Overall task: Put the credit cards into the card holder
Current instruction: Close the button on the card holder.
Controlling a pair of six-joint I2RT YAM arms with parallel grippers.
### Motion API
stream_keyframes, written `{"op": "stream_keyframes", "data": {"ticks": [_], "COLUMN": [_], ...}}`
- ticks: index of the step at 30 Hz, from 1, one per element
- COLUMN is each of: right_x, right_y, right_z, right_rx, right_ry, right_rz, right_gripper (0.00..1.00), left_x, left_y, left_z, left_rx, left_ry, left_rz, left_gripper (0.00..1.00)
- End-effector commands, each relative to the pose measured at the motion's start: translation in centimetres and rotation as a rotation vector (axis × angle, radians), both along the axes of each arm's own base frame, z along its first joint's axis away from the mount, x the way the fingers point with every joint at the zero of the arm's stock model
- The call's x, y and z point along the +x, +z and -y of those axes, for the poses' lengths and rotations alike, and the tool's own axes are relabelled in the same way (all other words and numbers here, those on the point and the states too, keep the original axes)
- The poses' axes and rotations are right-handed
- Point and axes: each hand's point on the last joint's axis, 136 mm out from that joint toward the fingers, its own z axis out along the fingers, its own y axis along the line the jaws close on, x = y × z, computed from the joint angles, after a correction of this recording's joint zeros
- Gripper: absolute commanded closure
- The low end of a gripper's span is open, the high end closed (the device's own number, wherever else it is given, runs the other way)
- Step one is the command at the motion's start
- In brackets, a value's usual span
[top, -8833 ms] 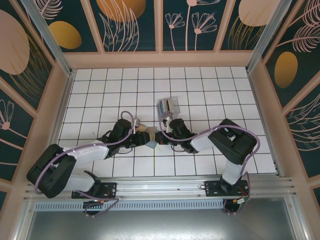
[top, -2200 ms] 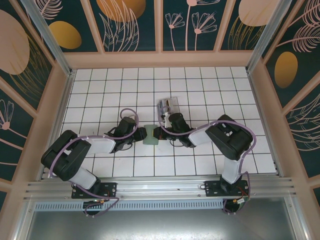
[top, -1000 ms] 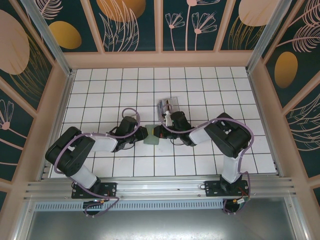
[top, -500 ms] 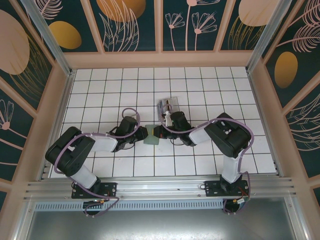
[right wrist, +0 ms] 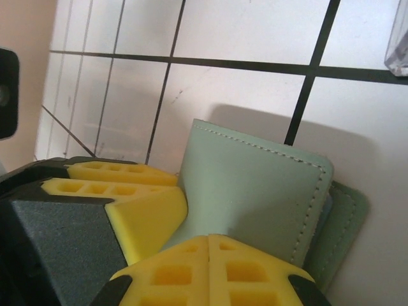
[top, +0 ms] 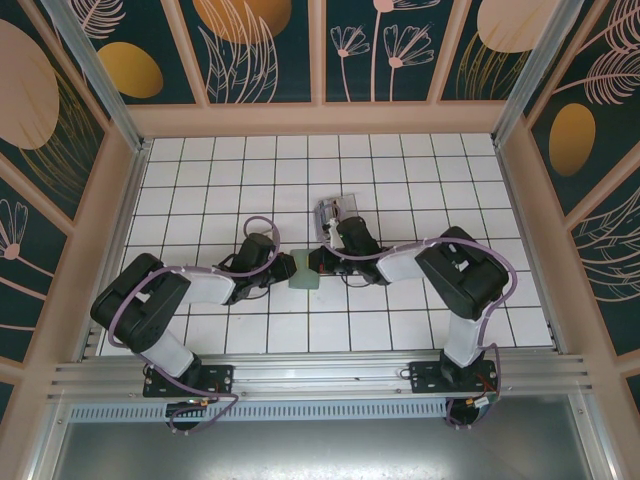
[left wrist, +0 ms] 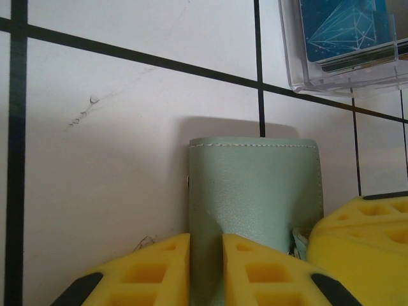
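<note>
The grey-green card holder (top: 303,270) lies on the white tiles between both grippers. My left gripper (left wrist: 206,271) is shut on its near folded edge, and the leather (left wrist: 255,191) stands up between the yellow fingers (left wrist: 153,271). My right gripper (right wrist: 209,255) is shut on the lifted upper flap (right wrist: 255,191), with the lower flap (right wrist: 344,223) showing beneath. In the top view the left gripper (top: 287,268) and right gripper (top: 318,263) meet at the holder. The credit cards, a blue one (left wrist: 347,29) on top, sit in a clear box (left wrist: 338,73).
The clear plastic box (top: 338,212) stands one tile beyond the card holder, close to the right wrist. Wooden walls (top: 320,120) ring the tiled floor. Open tiles stretch to the far left (top: 190,180) and far right (top: 450,180).
The right arm has shifted slightly, its wrist edging farther away. The card holder stays where it was, and the left gripper has moved lower.
</note>
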Motion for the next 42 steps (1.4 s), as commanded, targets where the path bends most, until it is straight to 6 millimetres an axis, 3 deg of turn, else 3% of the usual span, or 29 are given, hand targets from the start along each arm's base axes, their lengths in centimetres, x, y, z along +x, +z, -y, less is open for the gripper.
{"op": "stream_keyframes", "data": {"ticks": [1, 9, 15, 19, 24, 32, 37, 40, 42], "right_x": [-0.7, -2.2, -2.5, -3.3, -3.8, -4.2, -5.0, -4.7, -4.1], "right_y": [-2.7, -3.6, -3.9, -3.0, -3.6, -6.2, -8.1, -6.5, -4.2], "right_z": [2.1, 0.0, 0.5, 0.5, 1.2, 3.8, 4.8, 4.2, 3.6], "right_rx": [-0.162, -0.128, -0.147, -0.118, -0.212, -0.501, -0.497, -0.439, -0.393], "right_ry": [0.003, 0.069, 0.058, 0.108, 0.101, 0.055, 0.046, 0.026, 0.001], "right_rz": [-0.06, -0.102, -0.087, -0.03, 0.092, 0.336, 0.3, 0.299, 0.318], "right_gripper": [1.0, 1.0, 1.0, 1.0, 1.0, 1.0, 1.0, 1.0, 0.94], "left_x": [-3.5, -3.5, -3.7, -3.8, -3.9, -4.2, -4.2, -3.8, -3.3], "left_y": [-3.5, -3.8, -3.9, -4.4, -4.3, -4.1, -3.2, -2.0, -0.6], "left_z": [-1.4, -1.2, -1.4, -1.8, -1.2, 0.0, 0.5, 0.2, -0.4], "left_rx": [0.075, 0.062, 0.075, 0.098, 0.055, -0.024, -0.064, -0.061, -0.049], "left_ry": [-0.02, -0.017, -0.015, -0.002, -0.007, -0.024, -0.041, -0.035, -0.018], "left_rz": [-0.146, -0.156, -0.16, -0.178, -0.189, -0.215, -0.198, -0.16, -0.122], "left_gripper": [0.8, 0.8, 0.8, 0.8, 0.8, 0.8, 0.8, 0.79, 0.78]}}
